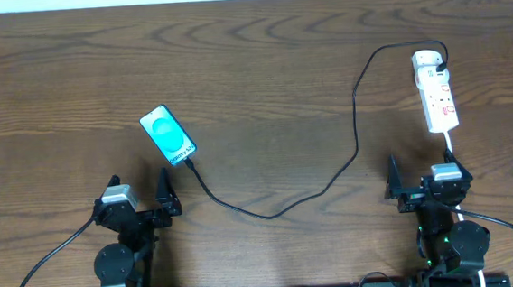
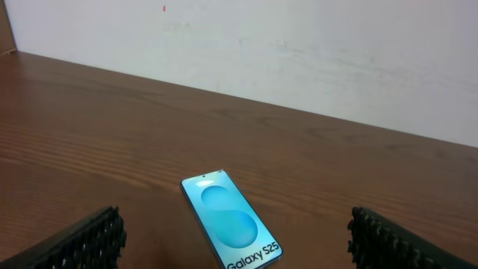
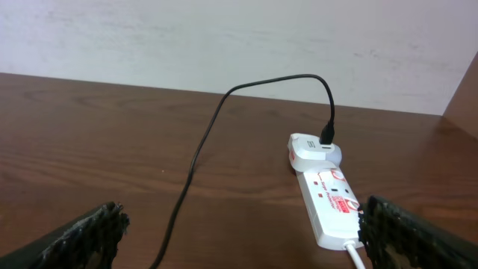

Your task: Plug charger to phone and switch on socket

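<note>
Overhead, my left gripper and right gripper gape empty, the flat cyan-screened phone before the left, the narrow white power-strip socket before the right, the thin black charger cable strung between. My left wrist view crops the phone's near edge, hiding whether the cable is seated; a skewed push could slide the phone. In my right wrist view the red switches blur, inviting a wrong press.

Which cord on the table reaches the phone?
The thin black charger cable, curving from the socket to the phone; the thick white cord leaves the socket's other end.
</note>
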Tool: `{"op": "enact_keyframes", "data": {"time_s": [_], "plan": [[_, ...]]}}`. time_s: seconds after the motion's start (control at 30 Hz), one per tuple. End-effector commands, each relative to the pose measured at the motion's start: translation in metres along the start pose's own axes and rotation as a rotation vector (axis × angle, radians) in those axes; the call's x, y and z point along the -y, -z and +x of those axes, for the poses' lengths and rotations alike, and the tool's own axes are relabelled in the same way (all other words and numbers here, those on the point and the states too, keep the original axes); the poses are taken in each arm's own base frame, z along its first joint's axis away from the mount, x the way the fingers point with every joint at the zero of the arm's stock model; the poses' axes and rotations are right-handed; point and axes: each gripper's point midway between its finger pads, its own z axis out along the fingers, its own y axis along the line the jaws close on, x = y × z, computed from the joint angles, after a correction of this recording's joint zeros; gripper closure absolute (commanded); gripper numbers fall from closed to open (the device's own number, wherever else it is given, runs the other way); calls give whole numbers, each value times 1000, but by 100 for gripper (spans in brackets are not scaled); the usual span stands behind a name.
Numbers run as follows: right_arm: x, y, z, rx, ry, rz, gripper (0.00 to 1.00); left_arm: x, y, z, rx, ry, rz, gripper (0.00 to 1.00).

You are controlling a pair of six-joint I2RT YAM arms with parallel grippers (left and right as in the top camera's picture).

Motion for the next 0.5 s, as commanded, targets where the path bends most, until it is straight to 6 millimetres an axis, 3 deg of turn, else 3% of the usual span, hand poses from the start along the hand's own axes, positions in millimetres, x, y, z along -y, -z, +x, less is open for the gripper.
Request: {"op": "enact_keyframes", "data": {"time_s": [0.0, 0.47], "plan": [[-2, 0, 0, 3, 18, -8, 1, -2, 0, 15, -48, -17, -2, 5], [-2, 1, -3, 17, 20, -4, 1, -2, 0, 15, -48, -17, -2, 5]]}}
